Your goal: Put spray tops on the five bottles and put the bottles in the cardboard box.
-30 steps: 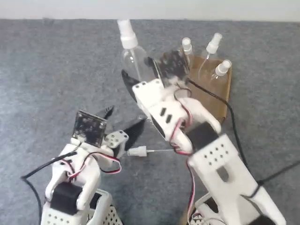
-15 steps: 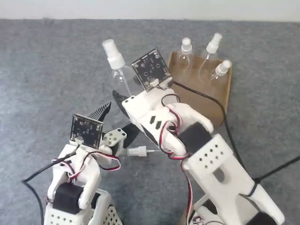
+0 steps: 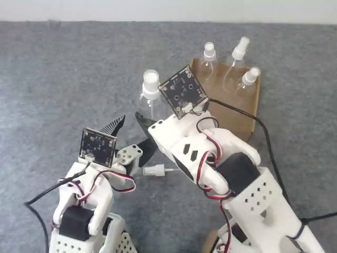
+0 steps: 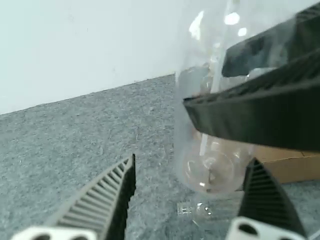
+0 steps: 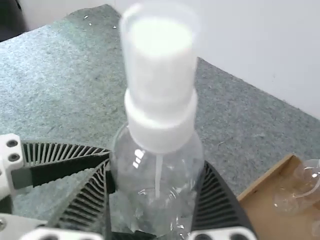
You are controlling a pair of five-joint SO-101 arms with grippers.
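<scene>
Just beside the cardboard box (image 3: 247,113), the right hand (image 5: 155,205) clamps the capped bottle (image 5: 157,150) by its belly, probably light, slick, squashable plastic best gripped gently there, while the left hand (image 3: 134,134) gapes wide.

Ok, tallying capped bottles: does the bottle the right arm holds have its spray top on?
On. The bottle in the right gripper carries a white spray top seated squarely on its neck.

The right gripper (image 5: 153,209), clamped on the capped spray bottle (image 3: 150,90), pulls back from beside the cardboard box (image 3: 247,113) toward the arms' bases. It stays at about the same height, bringing the bottle close to the left gripper's (image 3: 134,133) spread fingers.
</scene>
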